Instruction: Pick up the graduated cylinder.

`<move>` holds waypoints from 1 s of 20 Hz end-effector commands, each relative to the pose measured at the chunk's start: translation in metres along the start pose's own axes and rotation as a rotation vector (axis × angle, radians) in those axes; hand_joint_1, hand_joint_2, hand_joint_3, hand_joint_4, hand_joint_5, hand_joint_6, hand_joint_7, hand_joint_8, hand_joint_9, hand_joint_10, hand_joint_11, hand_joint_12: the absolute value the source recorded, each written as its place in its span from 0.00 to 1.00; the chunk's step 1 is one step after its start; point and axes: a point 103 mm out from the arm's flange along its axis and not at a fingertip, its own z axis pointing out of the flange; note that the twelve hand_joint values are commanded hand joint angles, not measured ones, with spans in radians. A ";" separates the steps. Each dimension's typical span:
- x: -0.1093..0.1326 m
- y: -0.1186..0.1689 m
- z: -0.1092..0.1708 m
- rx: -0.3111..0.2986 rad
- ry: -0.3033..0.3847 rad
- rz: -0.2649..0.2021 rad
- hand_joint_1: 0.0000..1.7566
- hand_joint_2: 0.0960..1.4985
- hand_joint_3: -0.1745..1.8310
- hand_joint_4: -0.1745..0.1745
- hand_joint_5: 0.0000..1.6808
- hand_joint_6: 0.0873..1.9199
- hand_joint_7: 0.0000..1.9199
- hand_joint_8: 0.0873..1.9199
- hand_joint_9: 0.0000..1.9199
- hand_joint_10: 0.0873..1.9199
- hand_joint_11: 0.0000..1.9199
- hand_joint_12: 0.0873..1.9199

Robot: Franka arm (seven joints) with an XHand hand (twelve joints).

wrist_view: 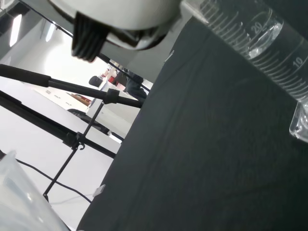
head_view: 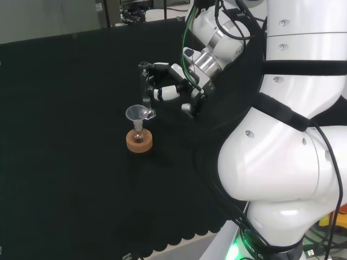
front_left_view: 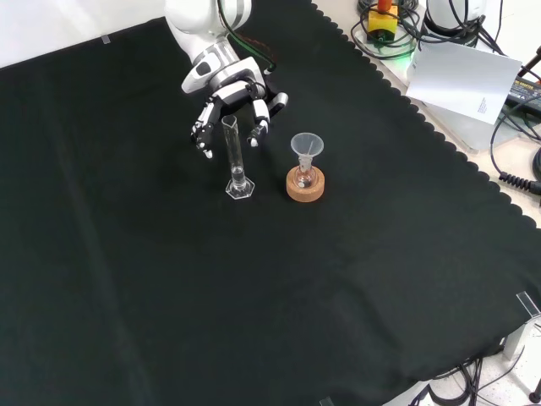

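Note:
The graduated cylinder [head_view: 144, 89] is a slim clear tube on a flat clear foot, standing upright on the black cloth [front_left_view: 234, 156]. The hand [head_view: 174, 89] hovers just to its right in the head view, palm toward the tube. Its fingertips [head_view: 155, 94] reach close to the upper part, slightly bent and spread, not closed round the glass. In the front view the hand [front_left_view: 232, 91] hangs behind the cylinder's top, with fingers [front_left_view: 204, 135] on both sides of it. In the wrist view the cylinder's printed scale [wrist_view: 262, 45] shows close by.
A small round flask with a clear funnel [head_view: 137, 114] in its neck sits on a cork ring [head_view: 139, 142], just in front of the cylinder in the head view and to its right in the front view [front_left_view: 305, 186]. White paper [front_left_view: 463, 78] and cables lie beyond the cloth's scalloped edge.

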 end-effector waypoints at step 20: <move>-0.008 0.009 0.027 -0.028 0.119 -0.009 0.63 0.33 0.46 0.36 0.34 0.23 0.30 0.28 0.44 0.17 0.29 0.62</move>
